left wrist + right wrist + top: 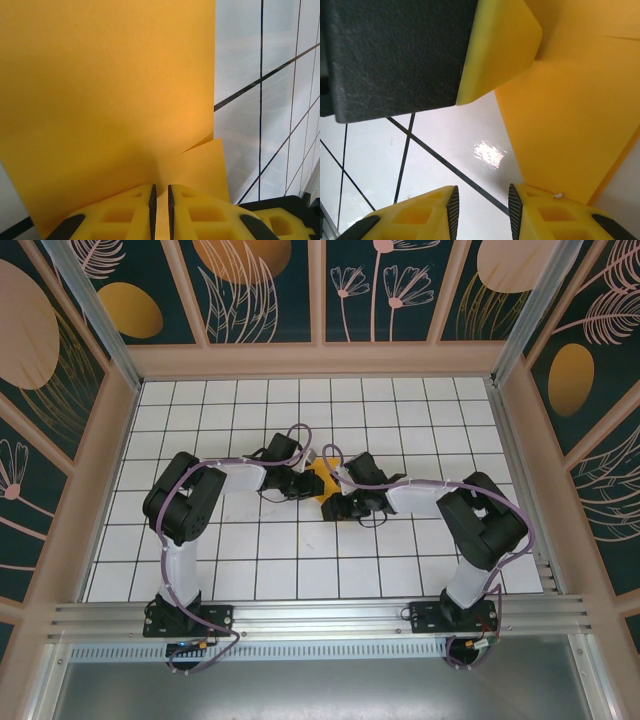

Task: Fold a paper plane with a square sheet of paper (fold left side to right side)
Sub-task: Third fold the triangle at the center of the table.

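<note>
On the left, seen from above: glossy white tiled table (300, 560) ruled with thin black grid lines, boxed in by pale rails (320, 360) and dark leaf-patterned wall panels (150, 300). Toward the middle, holds the left gripper (303, 483) slightly open: blocky yellow plastic fingers (125, 215) with black pads, nearly together over the lower edge of the orange paper sheet (110, 100). Thin, matte and smooth there, with a straight right edge and a small pointed flap folded out just above the fingertips. Sits at the table's centre (322, 478), between both grippers. Further right, meets a rounded yellow fingertip and a grainy black housing at a crease in the sheet (570, 125). Holds the right gripper (483, 205) spread apart over bare tile, gripping nothing, one finger just beside the sheet's slanted edge. Leaves open tile on every side, out to the rails.
</note>
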